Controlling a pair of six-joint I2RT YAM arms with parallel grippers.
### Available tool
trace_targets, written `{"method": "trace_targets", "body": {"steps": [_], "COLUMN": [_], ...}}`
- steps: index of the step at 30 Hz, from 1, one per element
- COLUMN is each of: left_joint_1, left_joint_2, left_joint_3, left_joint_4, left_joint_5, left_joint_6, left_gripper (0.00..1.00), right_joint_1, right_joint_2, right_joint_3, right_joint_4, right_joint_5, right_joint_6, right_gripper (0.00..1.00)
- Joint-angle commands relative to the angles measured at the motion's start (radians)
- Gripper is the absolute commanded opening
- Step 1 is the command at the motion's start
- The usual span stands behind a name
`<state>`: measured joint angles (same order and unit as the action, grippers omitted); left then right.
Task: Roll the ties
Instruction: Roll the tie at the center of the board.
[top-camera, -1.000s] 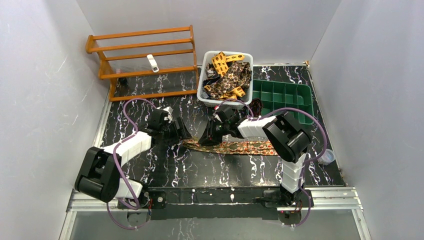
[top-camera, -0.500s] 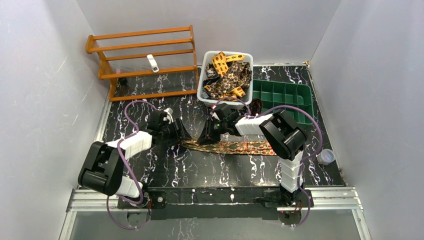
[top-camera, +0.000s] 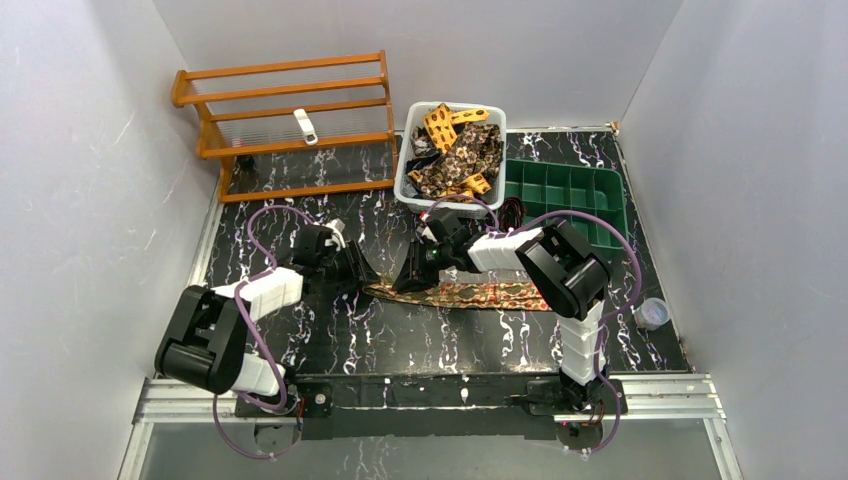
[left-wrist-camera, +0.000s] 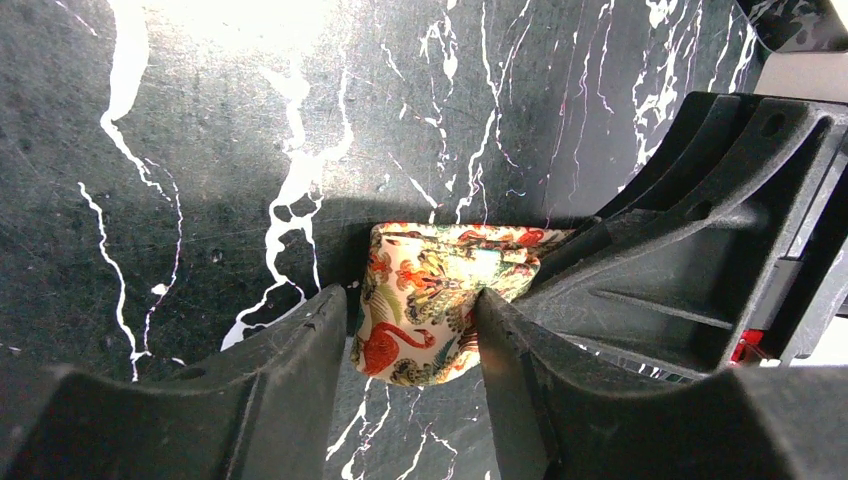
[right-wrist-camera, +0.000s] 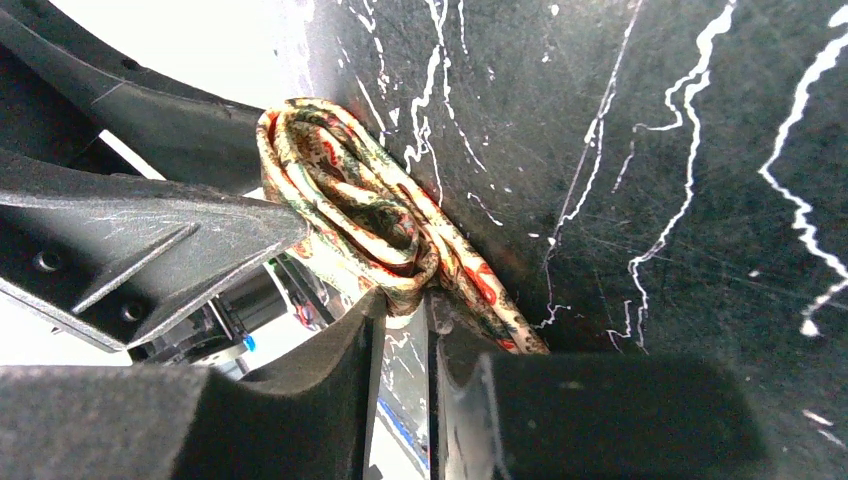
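One tie (top-camera: 480, 294) lies flat on the table (top-camera: 400, 335), running left to right in front of the arms. Only its left end is wound, into a small loose roll (right-wrist-camera: 350, 205) of a few turns. The rest of the length is flat to the right.

Left gripper (left-wrist-camera: 413, 310): jaws apart, one either side of the roll's end. The fabric fills the gap and touches the inner finger. Cannot tell if it is really squeezed.

Right gripper (right-wrist-camera: 407, 310): jaws nearly together, with tie fabric at the foot of the roll caught in the slit. Reads as clamped on the tie. The two grippers meet at the roll from opposite sides, very near each other.

Progress: early. This tie barely started and most of it is left to wind. The roll is slack and oval, so it could spring open if let go.

Bin (top-camera: 403, 160) at the back holds a heap of other ties (top-camera: 455, 160), all unrolled, so those are left too. Green tray (top-camera: 560, 190) sits beside the bin, likely for the coils. One finished dark coil in view, at the tray's left side.
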<state>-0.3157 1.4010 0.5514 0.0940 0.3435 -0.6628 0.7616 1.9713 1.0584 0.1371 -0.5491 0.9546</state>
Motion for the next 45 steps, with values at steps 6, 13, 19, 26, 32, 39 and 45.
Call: {"method": "trace_targets", "body": {"steps": [6, 13, 19, 26, 32, 39, 45], "left_joint_1": [0.004, 0.005, 0.004, 0.005, 0.008, 0.028, 0.059], "left_joint_2": [0.025, 0.052, 0.064, 0.021, -0.059, -0.082, -0.118], "left_joint_3": [-0.012, -0.012, -0.021, -0.040, -0.013, 0.032, 0.052], "left_joint_4": [0.003, 0.023, 0.046, 0.016, -0.101, -0.192, -0.235], "left_joint_5": [0.056, 0.077, 0.091, 0.068, 0.012, -0.005, -0.009], "left_joint_6": [0.034, 0.050, 0.052, 0.035, 0.053, 0.078, 0.089], "left_gripper": [0.45, 0.34, 0.29, 0.39, 0.64, 0.68, 0.70], "right_joint_1": [0.007, 0.007, 0.006, 0.006, 0.006, 0.008, 0.006], "right_joint_2": [0.014, 0.007, 0.012, -0.013, -0.038, -0.023, -0.138], "right_joint_3": [0.050, 0.075, 0.077, 0.089, 0.150, 0.224, 0.234], "right_joint_4": [-0.090, -0.136, -0.184, -0.211, -0.291, -0.406, -0.426], "right_joint_5": [0.070, 0.115, 0.129, 0.147, 0.171, 0.178, 0.150], "right_joint_6": [-0.049, -0.105, -0.117, -0.146, -0.212, -0.307, -0.390], "right_gripper": [0.31, 0.24, 0.22, 0.24, 0.29, 0.35, 0.50]}}
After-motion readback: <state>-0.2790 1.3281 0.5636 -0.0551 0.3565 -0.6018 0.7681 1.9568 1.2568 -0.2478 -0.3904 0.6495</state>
